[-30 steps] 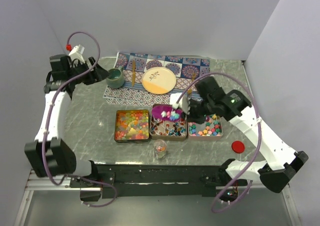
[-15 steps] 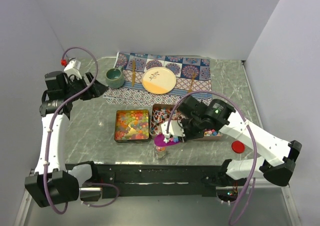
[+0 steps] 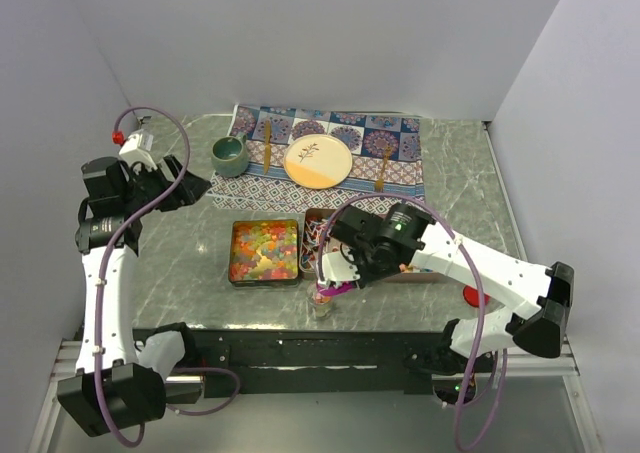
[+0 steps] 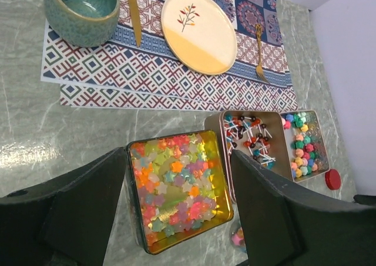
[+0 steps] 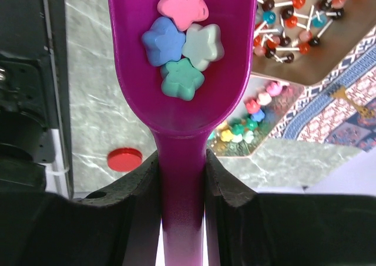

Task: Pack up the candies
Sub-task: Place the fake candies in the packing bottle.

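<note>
**Near edge.** A small clear jar (image 3: 320, 301) is stood upright on the surface (image 3: 180, 263). A purple scoop (image 5: 182, 101) is held just over its mouth. The scoop's handle is pinched between the right jaws, which are pressed to it on both sides. Four pastel star pieces (image 5: 182, 78) are carried in the bowl. The scoop's long axis runs straight out from the jaws toward the jar, so the coming pour is judged to turn on tipping along that line. The right arm is much the nearer. A red lid (image 3: 475, 295) is laid near the jar, to its right.

**Middle.** Three trays are set side by side: gummies (image 4: 176, 189), small lollipops (image 4: 249, 140) and star pieces (image 4: 302, 142).

**Far left.** The left jaws are spread wide, empty, and held well apart from the jar.

**Far.** A placemat (image 3: 400, 133), cup (image 3: 230, 155) and plate (image 3: 318, 161) are noted.
</note>
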`<state>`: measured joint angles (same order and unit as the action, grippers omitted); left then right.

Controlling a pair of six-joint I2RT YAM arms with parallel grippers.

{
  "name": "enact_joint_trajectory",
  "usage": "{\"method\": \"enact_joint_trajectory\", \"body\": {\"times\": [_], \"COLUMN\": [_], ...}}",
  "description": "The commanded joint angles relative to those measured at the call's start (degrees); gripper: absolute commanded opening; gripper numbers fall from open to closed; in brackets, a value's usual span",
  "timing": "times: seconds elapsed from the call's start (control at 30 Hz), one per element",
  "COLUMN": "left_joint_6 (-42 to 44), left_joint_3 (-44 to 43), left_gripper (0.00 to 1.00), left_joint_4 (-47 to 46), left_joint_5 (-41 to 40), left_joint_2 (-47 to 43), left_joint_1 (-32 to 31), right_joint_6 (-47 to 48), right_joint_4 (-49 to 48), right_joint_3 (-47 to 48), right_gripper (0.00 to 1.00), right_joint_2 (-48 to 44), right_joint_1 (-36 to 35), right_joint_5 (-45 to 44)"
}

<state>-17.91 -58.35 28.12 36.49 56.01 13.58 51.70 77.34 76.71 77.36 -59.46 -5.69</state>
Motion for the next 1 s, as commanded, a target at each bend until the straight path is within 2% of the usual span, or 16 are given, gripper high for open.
{"method": "enact_joint_trajectory", "body": {"times": [0.0,0.37,0.97], "left_joint_6": [-1.1,-2.5,-4.8], "left_joint_3": [0.6,2.4,1.3], "left_gripper": [0.77,0.77,0.77], "left_joint_4": [-2.6,-5.9,-9.3], "left_joint_5": [2.0,3.1,4.3], "left_joint_2": [-1.4,-1.2,1.8], "left_joint_1": [0.2,0.3,0.4], "right_joint_6": [0.0,4.4,9.2], "right_joint_4": [5.4,5.5,5.5], "right_joint_3": [1.1,3.0,4.6], "right_gripper": [0.0,0.0,0.0], "right_joint_2": [1.0,1.7,0.5], "right_joint_1": [-0.8,-4.3,-9.6], "right_joint_5": [-5.0,-15.0,-21.5]}}
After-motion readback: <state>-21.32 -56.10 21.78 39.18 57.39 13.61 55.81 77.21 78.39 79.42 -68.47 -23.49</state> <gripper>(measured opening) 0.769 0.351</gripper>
